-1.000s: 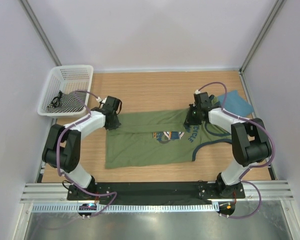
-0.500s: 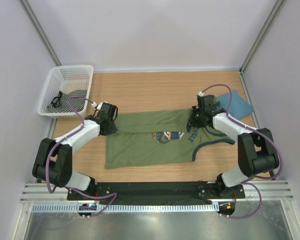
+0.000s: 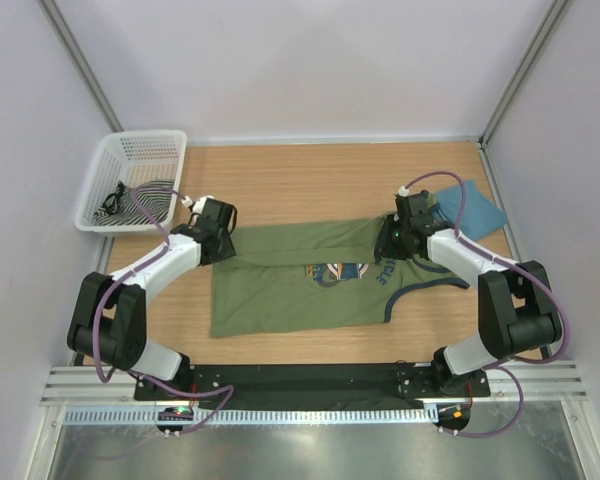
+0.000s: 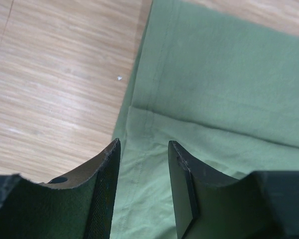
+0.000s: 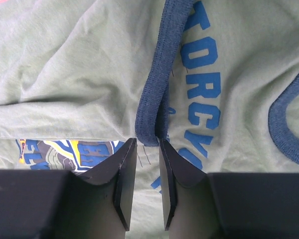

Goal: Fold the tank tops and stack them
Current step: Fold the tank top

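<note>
- Two tank tops on the table (image 3: 310, 175): the green top (image 3: 290, 290) lies flat at centre, long axis left-right, neck to the right and hem to the left; the teal top (image 3: 477, 206) lies far right.
- Left gripper (image 4: 142, 149): fingers apart over the hem corner.
- Right gripper (image 5: 147, 145): fingers nearly together at the navy trim (image 5: 162, 64); grip unclear.

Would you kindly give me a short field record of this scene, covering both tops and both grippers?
olive-green tank top: spread on the table, far edge folded over
teal-blue tank top: lying at the table's far right
left gripper: open, over the olive-green tank top's far left corner
right gripper: fingers nearly together at the navy trim; grip unclear
basket: far left, striped cloth inside
</note>
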### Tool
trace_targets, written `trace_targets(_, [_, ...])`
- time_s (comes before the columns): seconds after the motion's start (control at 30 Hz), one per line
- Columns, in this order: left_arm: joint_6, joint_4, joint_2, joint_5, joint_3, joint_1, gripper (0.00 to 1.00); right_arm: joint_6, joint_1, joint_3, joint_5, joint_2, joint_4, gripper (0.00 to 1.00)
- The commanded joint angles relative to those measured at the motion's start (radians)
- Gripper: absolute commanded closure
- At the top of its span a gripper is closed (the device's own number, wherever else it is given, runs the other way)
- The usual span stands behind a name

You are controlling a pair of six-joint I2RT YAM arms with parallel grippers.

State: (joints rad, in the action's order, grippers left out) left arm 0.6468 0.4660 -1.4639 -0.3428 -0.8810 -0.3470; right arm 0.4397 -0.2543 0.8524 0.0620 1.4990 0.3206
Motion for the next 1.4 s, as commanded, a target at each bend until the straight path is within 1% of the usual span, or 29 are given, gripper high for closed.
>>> trace_targets(0.0, [-0.003,-0.013,-0.018,-0.030,-0.055,-0.003,0.55,-0.013,-0.007,0.023,-0.008,-0.052,0.001,0.69])
trace_targets(0.03, [-0.004,-0.015,-0.029,-0.027,-0.058,-0.003,0.54,-0.019,-0.007,0.039,-0.014,-0.054,0.018,0.64])
trace_targets(0.13, [-0.006,-0.015,-0.052,-0.015,-0.069,-0.004,0.54,-0.030,-0.007,0.059,-0.028,-0.051,0.044,0.59])
trace_targets(0.4, [-0.004,-0.029,-0.144,-0.019,-0.093,-0.004,0.53,-0.027,-0.008,0.079,-0.021,-0.074,0.057,0.59])
trace_targets(0.43, [-0.004,-0.029,-0.153,-0.018,-0.096,-0.003,0.58,-0.029,-0.007,0.080,-0.021,-0.080,0.058,0.59])
trace_targets(0.5, [-0.001,-0.030,-0.164,-0.010,-0.098,-0.004,0.74,-0.033,-0.007,0.083,-0.024,-0.085,0.067,0.59])
trace_targets(0.53, [0.002,-0.030,-0.161,-0.007,-0.093,-0.006,0.90,-0.033,-0.007,0.085,-0.025,-0.088,0.071,0.59])
trace_targets(0.57, [0.005,-0.032,-0.154,-0.010,-0.079,-0.012,0.98,-0.036,-0.007,0.086,-0.025,-0.091,0.071,0.60])
trace_targets(0.6, [0.010,-0.032,-0.133,-0.016,-0.070,-0.017,1.00,-0.039,-0.007,0.086,-0.021,-0.092,0.074,0.60])
trace_targets(0.8, [0.020,-0.026,-0.032,-0.018,-0.004,-0.043,1.00,-0.061,-0.037,0.128,-0.001,-0.027,0.089,0.59])
trace_targets(0.87, [0.024,-0.018,-0.004,-0.016,0.019,-0.052,1.00,-0.065,-0.054,0.145,-0.014,-0.002,0.092,0.57])
trace_targets(0.9, [0.024,-0.013,0.007,-0.013,0.027,-0.056,1.00,-0.062,-0.069,0.152,-0.019,0.022,0.094,0.55])
trace_targets(1.03, [0.031,-0.009,0.059,-0.009,0.076,-0.064,1.00,-0.065,-0.086,0.209,-0.059,0.090,0.094,0.55])
trace_targets(1.13, [0.031,-0.009,0.056,0.001,0.093,-0.063,1.00,-0.064,-0.089,0.263,-0.094,0.156,0.101,0.55])
trace_targets(1.33, [0.031,-0.013,0.020,0.008,0.106,-0.066,1.00,-0.062,-0.105,0.318,-0.142,0.250,0.110,0.55])
trace_targets(1.37, [0.031,-0.013,0.020,0.008,0.106,-0.066,1.00,-0.059,-0.111,0.321,-0.142,0.266,0.109,0.57])
